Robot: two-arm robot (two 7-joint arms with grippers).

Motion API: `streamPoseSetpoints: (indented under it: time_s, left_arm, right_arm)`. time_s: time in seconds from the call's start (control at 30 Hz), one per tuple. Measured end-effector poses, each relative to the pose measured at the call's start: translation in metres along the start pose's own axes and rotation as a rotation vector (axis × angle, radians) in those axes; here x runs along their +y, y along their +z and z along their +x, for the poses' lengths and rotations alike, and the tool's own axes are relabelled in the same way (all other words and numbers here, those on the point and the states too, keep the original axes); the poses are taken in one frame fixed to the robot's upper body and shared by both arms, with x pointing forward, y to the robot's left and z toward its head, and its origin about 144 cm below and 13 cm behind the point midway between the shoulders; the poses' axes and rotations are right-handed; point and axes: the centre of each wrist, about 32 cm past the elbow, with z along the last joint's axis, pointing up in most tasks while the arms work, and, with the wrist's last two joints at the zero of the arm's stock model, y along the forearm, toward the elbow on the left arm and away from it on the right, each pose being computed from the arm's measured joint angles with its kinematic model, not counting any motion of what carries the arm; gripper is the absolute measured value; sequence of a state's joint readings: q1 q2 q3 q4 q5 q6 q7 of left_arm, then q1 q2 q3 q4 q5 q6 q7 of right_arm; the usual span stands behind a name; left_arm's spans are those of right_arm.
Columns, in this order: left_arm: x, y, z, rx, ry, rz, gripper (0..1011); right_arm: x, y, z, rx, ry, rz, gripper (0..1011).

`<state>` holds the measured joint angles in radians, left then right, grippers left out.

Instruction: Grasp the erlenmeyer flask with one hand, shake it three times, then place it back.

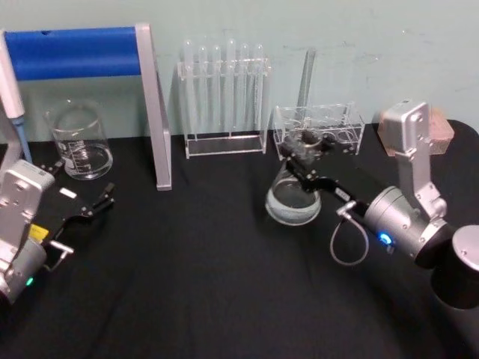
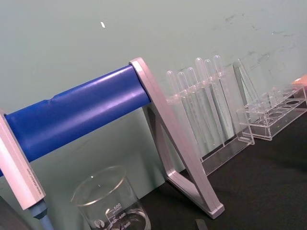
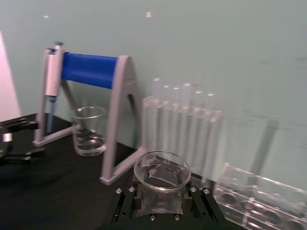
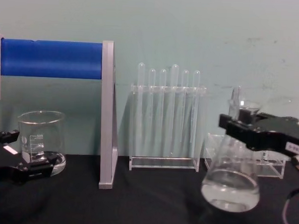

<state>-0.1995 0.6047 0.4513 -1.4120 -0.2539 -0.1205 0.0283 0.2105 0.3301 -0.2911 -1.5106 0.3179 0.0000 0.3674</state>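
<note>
Head cam from above, chest cam side-on, both w/ tube rack

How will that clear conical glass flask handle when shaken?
The clear conical glass flask is probably fragile and slippery: smooth glass gripped at its narrow neck by the black right hand. Its little liquid sits low in the wide base, so it likely sloshes without spilling. The left hand rests apart.
</note>
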Motion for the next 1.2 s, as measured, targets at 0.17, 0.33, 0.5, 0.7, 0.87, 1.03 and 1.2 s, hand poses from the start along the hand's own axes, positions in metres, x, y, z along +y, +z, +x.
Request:
streamPoseSetpoints:
  time_s: [0.17, 0.33, 0.5, 0.7, 0.87, 1.03, 1.2]
  left_arm:
    - [0.0, 0.0, 0.0, 0.0, 0.0, 0.0, 1001]
    - [0.0, 0.0, 0.0, 0.0, 0.0, 0.0, 1001]
    - [0.0, 0.0, 0.0, 0.0, 0.0, 0.0, 1001]
    - [0.0, 0.0, 0.0, 0.0, 0.0, 0.0, 1001]
    - [0.0, 0.0, 0.0, 0.0, 0.0, 0.0, 1001]
    - [0.0, 0.0, 0.0, 0.0, 0.0, 0.0, 1001]
    - [0.0, 0.0, 0.0, 0.0, 0.0, 0.0, 1001]
  right_arm:
    - [0.0, 0.0, -0.009, 0.003, 0.049, 0.003, 456]
    - [0.001, 0.0, -0.014, 0.005, 0.077, 0.001, 456]
    - [0.001, -0.002, -0.017, 0.005, 0.094, -0.005, 456]
    - [0.002, -0.003, -0.018, 0.006, 0.099, -0.009, 456]
    - [0.002, -0.005, -0.018, 0.007, 0.099, -0.015, 456]
    - [0.002, -0.008, -0.019, 0.01, 0.098, -0.027, 456]
    - [0.003, -0.012, -0.02, 0.014, 0.098, -0.043, 456]
